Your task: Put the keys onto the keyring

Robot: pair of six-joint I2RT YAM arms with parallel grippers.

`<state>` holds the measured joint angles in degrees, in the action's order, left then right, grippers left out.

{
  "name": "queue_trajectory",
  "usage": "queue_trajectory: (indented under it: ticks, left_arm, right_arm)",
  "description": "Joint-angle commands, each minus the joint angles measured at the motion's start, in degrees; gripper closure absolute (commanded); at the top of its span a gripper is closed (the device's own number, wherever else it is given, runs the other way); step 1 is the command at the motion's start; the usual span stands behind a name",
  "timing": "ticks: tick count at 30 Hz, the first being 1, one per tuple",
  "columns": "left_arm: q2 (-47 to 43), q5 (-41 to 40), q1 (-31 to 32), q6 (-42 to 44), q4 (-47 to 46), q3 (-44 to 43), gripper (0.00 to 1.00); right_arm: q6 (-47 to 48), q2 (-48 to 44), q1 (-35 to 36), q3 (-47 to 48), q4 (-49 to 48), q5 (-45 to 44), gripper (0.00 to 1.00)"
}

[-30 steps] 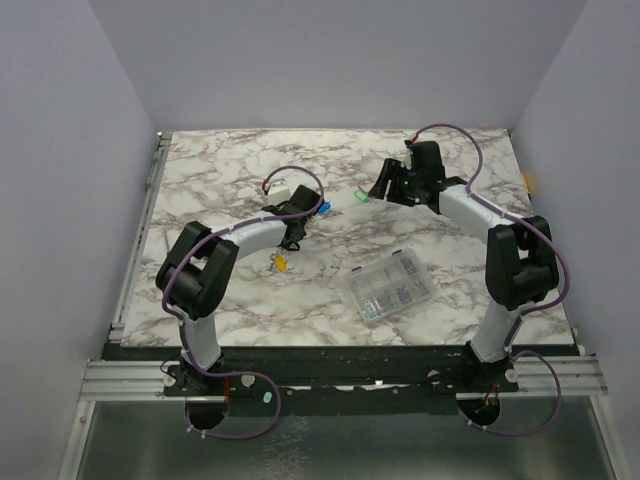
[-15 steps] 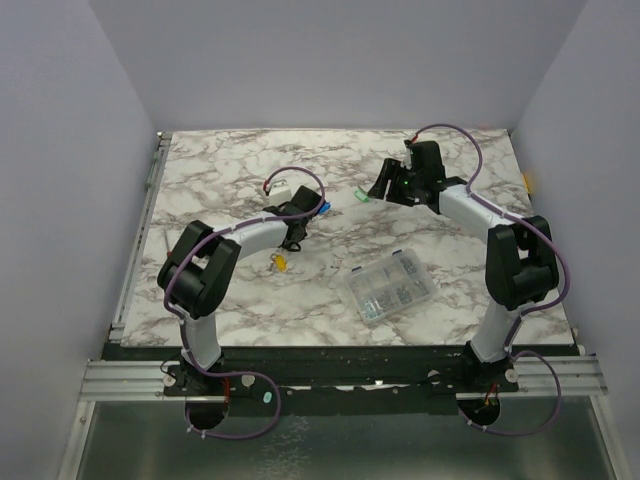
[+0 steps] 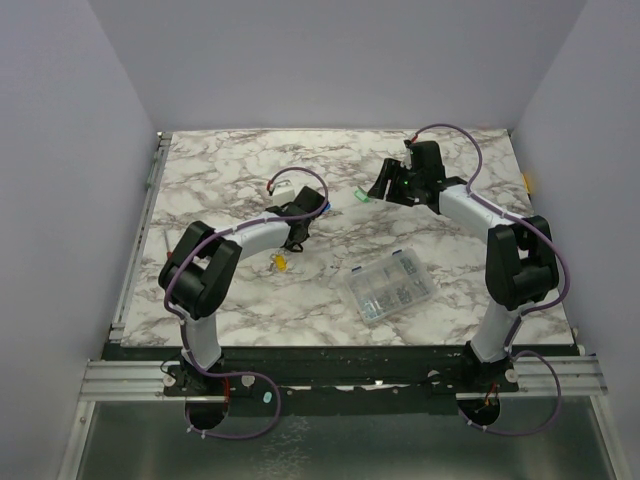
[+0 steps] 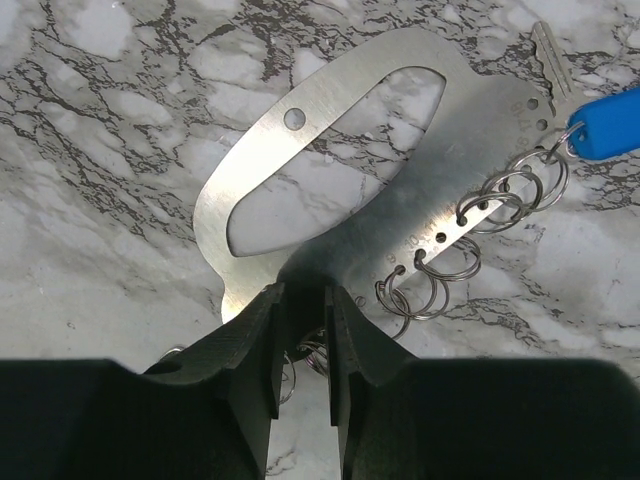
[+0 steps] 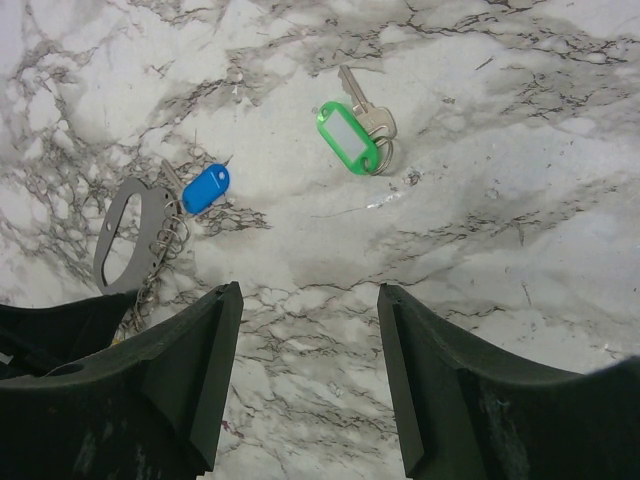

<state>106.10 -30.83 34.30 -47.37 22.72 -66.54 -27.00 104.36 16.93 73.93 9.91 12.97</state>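
Observation:
The keyring [image 4: 470,130] is a flat silver plate with an oval cut-out and a row of small split rings, lying on the marble. My left gripper [image 4: 300,295] is shut on its near end. The blue key [image 4: 605,135] hangs from the farthest ring; it also shows in the top view [image 3: 322,207]. The green key [image 5: 347,135] lies alone on the marble ahead of my right gripper [image 5: 310,295], which is open and empty above the table. The keyring [image 5: 105,240] and blue key [image 5: 206,188] show at the left of the right wrist view. The yellow key [image 3: 281,263] lies near the left forearm.
A clear compartment box [image 3: 390,285] of small parts sits near the front middle of the marble table [image 3: 230,160]. Grey walls stand close on the left, back and right. The left arm [image 3: 235,240] arches over the table's left half.
My left gripper has crept slightly to the right with the keyring. The right arm and the keys have not visibly moved.

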Motion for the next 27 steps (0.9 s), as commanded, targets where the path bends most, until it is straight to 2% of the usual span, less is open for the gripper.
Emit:
queue_trajectory:
  ticks: [1, 5, 7, 15, 21, 23, 27]
  left_arm:
    - [-0.33, 1.14, 0.97, 0.82, 1.19, -1.87, 0.74]
    - [-0.07, 1.36, 1.53, 1.40, 1.16, -2.21, 0.86]
    - [-0.17, 1.67, 1.58, 1.41, 1.19, -2.19, 0.88]
    - [-1.31, 2.50, 1.83, 1.23, 1.49, -1.34, 0.68]
    - [-2.48, 3.25, 1.82, 1.77, 2.23, -0.91, 0.67]
    - [-3.37, 3.36, 1.97, 2.29, 2.33, -0.64, 0.69]
    - [-5.31, 3.52, 1.99, 3.14, 2.44, 0.33, 0.81]
  right_arm:
    - [-0.14, -0.45, 0.38, -0.72, -0.86, 1.18, 0.34]
    - [-0.09, -0.45, 0.38, -0.72, -0.86, 1.25, 0.34]
    - [-0.12, -0.38, 0.39, -0.73, -0.86, 1.23, 0.34]
    - [-0.12, -0.29, 0.39, -0.72, -0.94, 1.50, 0.34]
    - [-0.15, -0.21, 0.39, -0.70, -0.95, 1.64, 0.34]
    - [-0.17, -0.21, 0.39, -0.72, -0.95, 1.70, 0.34]
    - [-0.20, -0.12, 0.39, -0.61, -0.91, 1.87, 0.34]
